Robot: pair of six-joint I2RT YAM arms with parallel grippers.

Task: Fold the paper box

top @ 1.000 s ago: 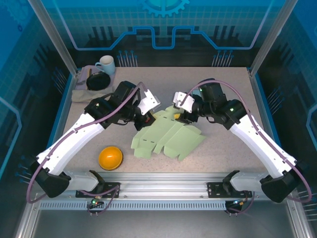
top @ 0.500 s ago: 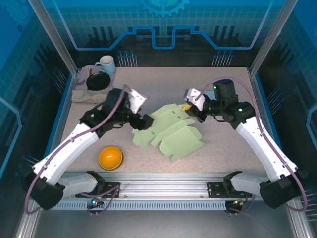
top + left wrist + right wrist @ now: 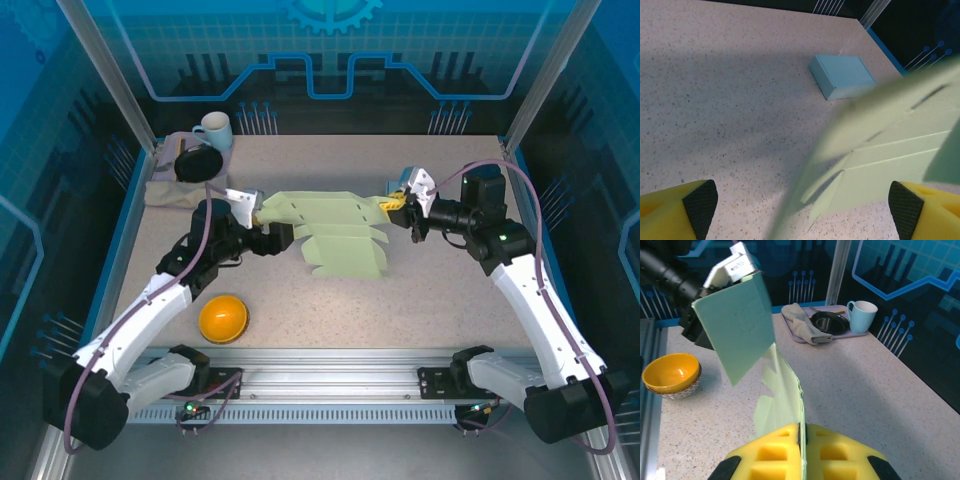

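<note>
The pale green paper box blank (image 3: pixel 335 235) is lifted off the table and hangs as an upright sheet between the two arms, its flaps pointing down. My right gripper (image 3: pixel 398 205) is shut on its right end; in the right wrist view the yellow pads (image 3: pixel 775 455) pinch the sheet's edge (image 3: pixel 790 390), and the gripper (image 3: pixel 801 432) looks along the blank. My left gripper (image 3: pixel 265 232) is at the sheet's left end. In the left wrist view it (image 3: pixel 800 202) stands open, its fingers wide apart, with the blurred blank (image 3: pixel 890 150) running between them.
An orange bowl (image 3: pixel 222 318) sits at the front left, also in the right wrist view (image 3: pixel 670 372). A tray (image 3: pixel 160 185) with a cloth, a black dish and a mug (image 3: pixel 213 130) stands at the back left. A light blue block (image 3: pixel 842 76) lies near the table edge.
The blank was held tilted above the table a second ago; now it hangs upright. The right gripper has pulled right and back with it, and the left gripper has drawn away to the left.
</note>
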